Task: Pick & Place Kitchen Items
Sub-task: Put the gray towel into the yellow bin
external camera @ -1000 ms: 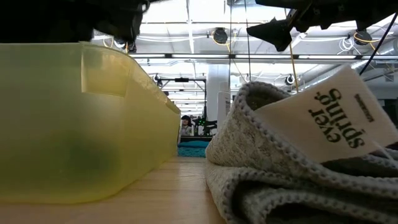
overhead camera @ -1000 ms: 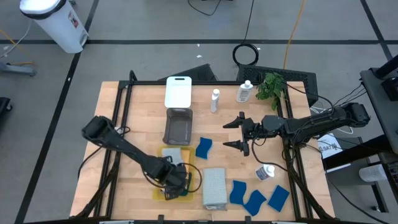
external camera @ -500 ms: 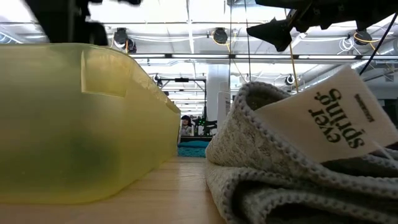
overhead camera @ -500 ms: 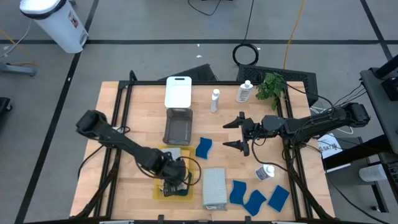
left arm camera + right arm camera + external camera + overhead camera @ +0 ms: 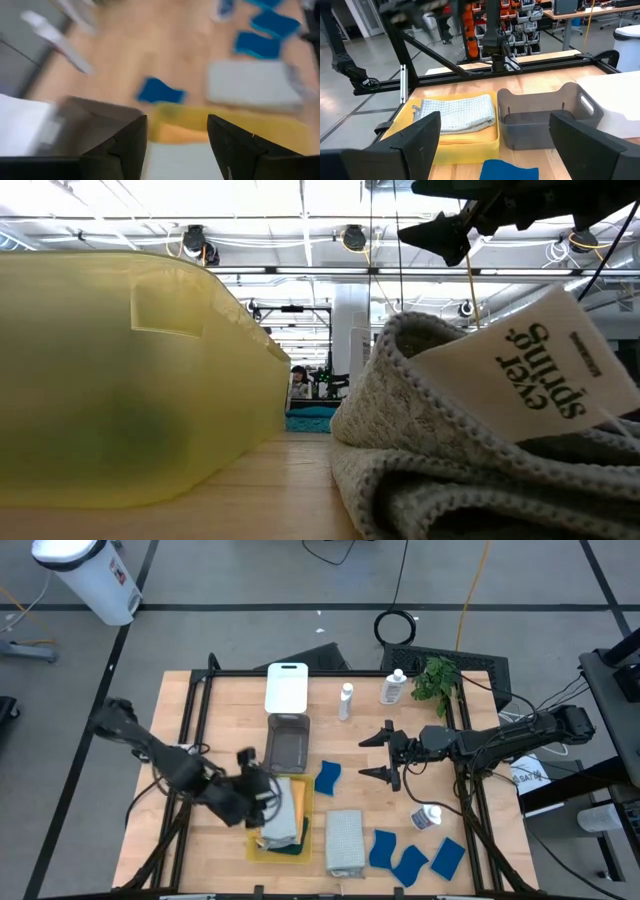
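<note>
I am moving my left hand (image 5: 262,787) quickly up and away from the yellow tray (image 5: 303,808), its fingers (image 5: 127,145) partly apart and empty. A pale grey cloth (image 5: 282,815) is lying folded in that tray over an orange one (image 5: 182,134), so the cloths there look placed. My right hand (image 5: 390,753) is waiting wide open and empty over the middle of the desk, just past the nearest blue sponge (image 5: 327,776).

The second grey cloth (image 5: 344,840) is resting at the near edge, with more sponges (image 5: 412,858) toward the near-right corner, one white bottle (image 5: 427,816) lying by them and two standing at the far edge. To do the next pick well, I am thinking of coming straight down on the loose cloth, pinching through all its folds so it is lifting as one bundle.
</note>
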